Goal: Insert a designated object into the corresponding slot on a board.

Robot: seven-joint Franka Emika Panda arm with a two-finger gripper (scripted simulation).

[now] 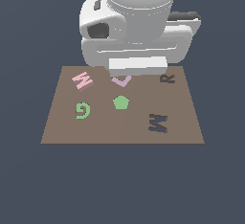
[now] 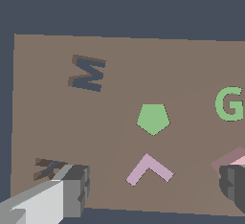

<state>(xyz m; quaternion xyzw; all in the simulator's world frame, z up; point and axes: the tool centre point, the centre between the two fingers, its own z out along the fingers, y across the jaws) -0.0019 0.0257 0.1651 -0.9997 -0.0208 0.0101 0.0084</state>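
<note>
Currently, by line:
Gripper: the grey two-fingered gripper (image 2: 153, 194) hangs over the board with fingers spread wide, holding nothing.
Pink piece: the small flat pale pink zigzag letter (image 1: 82, 80) lies just beside one fingertip, off-centre.
Slot: the dark W-shaped cutout (image 1: 158, 122) lies well beyond, across the flat brown rectangular board (image 1: 62, 132).

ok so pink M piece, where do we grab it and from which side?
Judging by the views: come straight down from above. The pink letter lies flat on the board, so only its thin edges offer grip. Span the end effector fingers across its outer strokes, clear of the lilac piece.
</note>
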